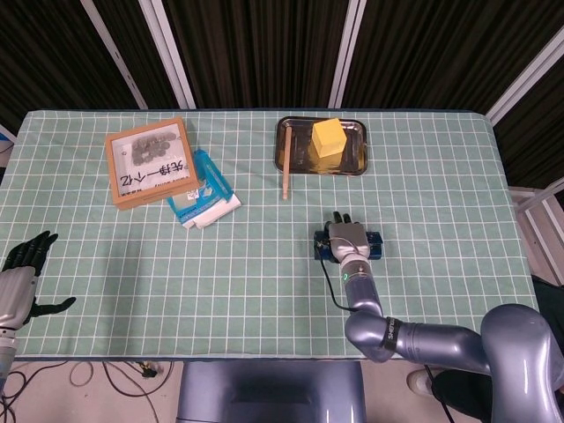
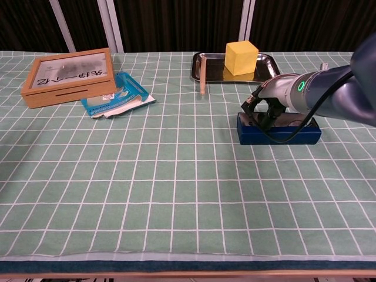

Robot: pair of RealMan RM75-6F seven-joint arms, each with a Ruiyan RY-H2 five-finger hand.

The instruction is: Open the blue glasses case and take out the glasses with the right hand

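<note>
The right hand is down on top of the blue glasses case, which lies flat on the desk a little in front of the metal tray with the yellow block. From the chest view the fingers curl over the case's left end and back edge, touching it, but whether they grip the lid or merely rest on it I cannot tell. The case looks open now, and no glasses show. It reads as a small rigid box, light enough to skate across the checked cloth if pushed sideways, so I'd say the lid wanted lifting from its long edge with steady downward support. The glasses inside are likely thin and fragile, best taken by the frame bridge or a temple, not the lenses. The left hand hangs off the desk's near left corner, fingers spread and holding nothing. Well away sit the wooden box and blue packet.
</note>
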